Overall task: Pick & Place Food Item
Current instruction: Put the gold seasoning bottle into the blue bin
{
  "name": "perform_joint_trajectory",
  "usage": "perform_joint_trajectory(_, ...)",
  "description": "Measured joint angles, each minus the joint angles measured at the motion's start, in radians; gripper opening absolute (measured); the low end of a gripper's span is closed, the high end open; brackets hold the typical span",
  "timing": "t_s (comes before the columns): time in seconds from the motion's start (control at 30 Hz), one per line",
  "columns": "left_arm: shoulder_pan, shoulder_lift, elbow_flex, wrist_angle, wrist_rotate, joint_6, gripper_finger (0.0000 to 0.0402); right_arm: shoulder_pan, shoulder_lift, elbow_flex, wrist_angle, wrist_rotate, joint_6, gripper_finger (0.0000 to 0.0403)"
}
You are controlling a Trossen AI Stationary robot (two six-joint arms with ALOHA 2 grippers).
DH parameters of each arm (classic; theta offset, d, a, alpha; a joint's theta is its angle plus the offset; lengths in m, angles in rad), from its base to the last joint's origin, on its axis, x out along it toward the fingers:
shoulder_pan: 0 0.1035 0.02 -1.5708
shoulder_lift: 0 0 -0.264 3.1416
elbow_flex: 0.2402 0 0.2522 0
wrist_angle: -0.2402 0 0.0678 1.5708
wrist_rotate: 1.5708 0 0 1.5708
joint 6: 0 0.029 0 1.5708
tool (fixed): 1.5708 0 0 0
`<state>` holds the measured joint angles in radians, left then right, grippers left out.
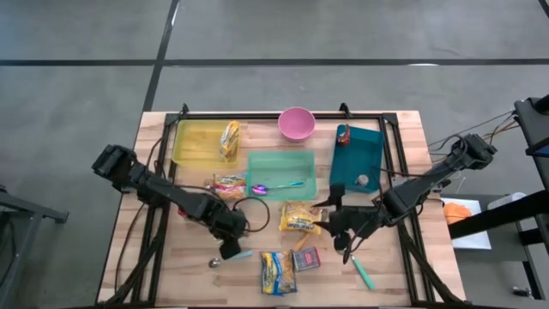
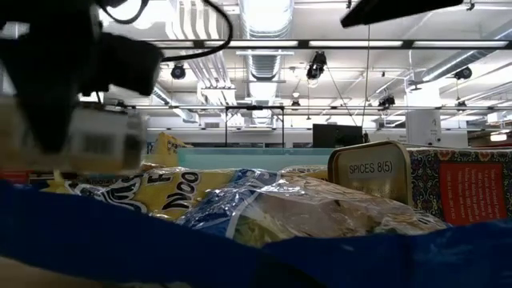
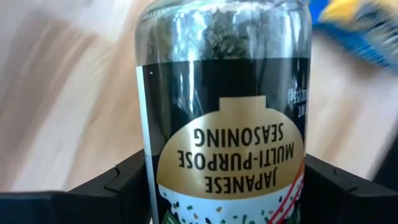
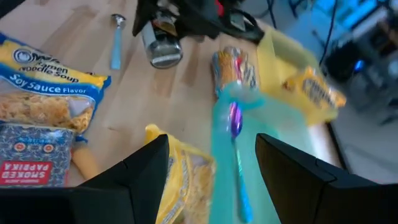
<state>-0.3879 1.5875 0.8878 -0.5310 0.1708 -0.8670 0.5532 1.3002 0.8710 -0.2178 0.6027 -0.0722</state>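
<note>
Two dark, jointed arms are seen. Black cables are looped beside the left gripper (image 1: 230,246). On the right gripper (image 4: 211,163), two matte black, angular fingers (image 4: 140,168) with faceted edges are shown.

Overhead, table-level, two wrist close-ups.

You're in a robotics lab or industrial test hall: exposed ceiling ducts (image 2: 264,20), strip lights (image 2: 376,42) and hanging cameras (image 2: 317,66) fill the far room, while a wooden worktop (image 1: 171,275) in a black metal frame (image 1: 257,114) stands on grey taped concrete floor (image 1: 77,77).
</note>
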Motion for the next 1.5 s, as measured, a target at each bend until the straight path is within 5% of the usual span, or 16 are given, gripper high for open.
perform_joint_trajectory(0.27, 0.089, -0.001, 0.106, 0.048, 0.042, 0.055, 0.0281, 0.077, 0.185, 0.196, -0.121, 0.22, -0.215, 0.0237)
perform_joint_trajectory(0.53, 0.18, -0.002, 0.216, 0.132, 0.121, 0.168, 0.0282, 0.146, 0.382, 0.427, -0.311, 0.423, -0.144, 0.0237)
perform_joint_trajectory(0.77, 0.243, -0.002, 0.268, 0.148, 0.165, 0.2, 0.0281, 0.154, 0.502, 0.545, -0.384, 0.558, -0.251, 0.0237)
perform_joint_trajectory(1.5, 0.288, -0.002, 0.272, 0.194, 0.231, 0.232, 0.028, 0.132, 0.518, 0.602, -0.366, 0.492, -0.346, 0.0238)
